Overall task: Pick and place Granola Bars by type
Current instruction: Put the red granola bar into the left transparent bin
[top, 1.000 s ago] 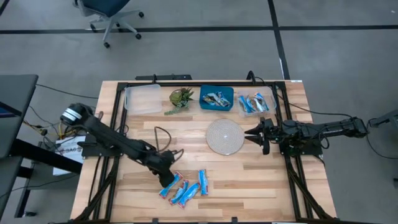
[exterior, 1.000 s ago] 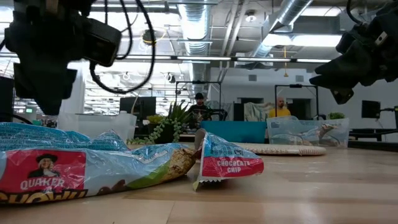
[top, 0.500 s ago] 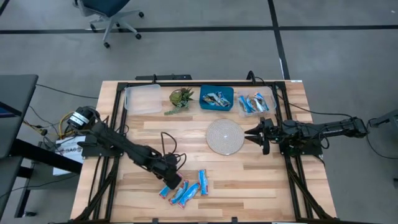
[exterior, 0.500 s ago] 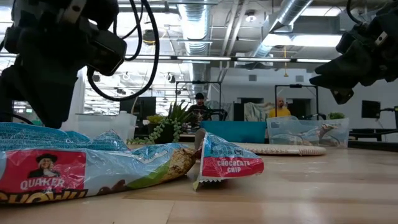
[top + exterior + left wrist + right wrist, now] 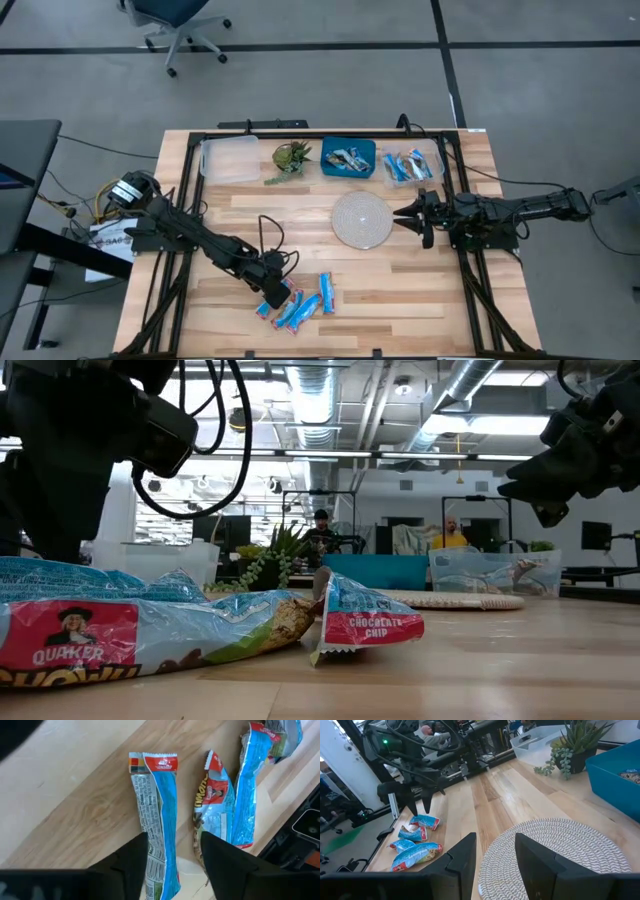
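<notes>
Several blue granola bars with red ends [image 5: 298, 303] lie flat on the wood near the table's near edge; the low view shows them close up [image 5: 365, 622]. My left gripper [image 5: 274, 293] stands over the left end of the group, open. Its fingers are on either side of one bar [image 5: 160, 820], which lies printed back up. From the right wrist view its fingertips [image 5: 419, 802] stand just above the bars. My right gripper [image 5: 404, 213] hovers open at the right edge of the round pale disc [image 5: 361, 220] and holds nothing.
Along the far edge stand a clear lidded tub [image 5: 228, 158], a green plant [image 5: 291, 160], a blue bin [image 5: 348, 158] holding bars and a clear bin [image 5: 412, 165] holding blue bars. The black frame rails [image 5: 170, 250] run down both sides of the table.
My left gripper has come down and a little toward the table's near edge, onto the left end of the group of bars. The bars lie as before.
</notes>
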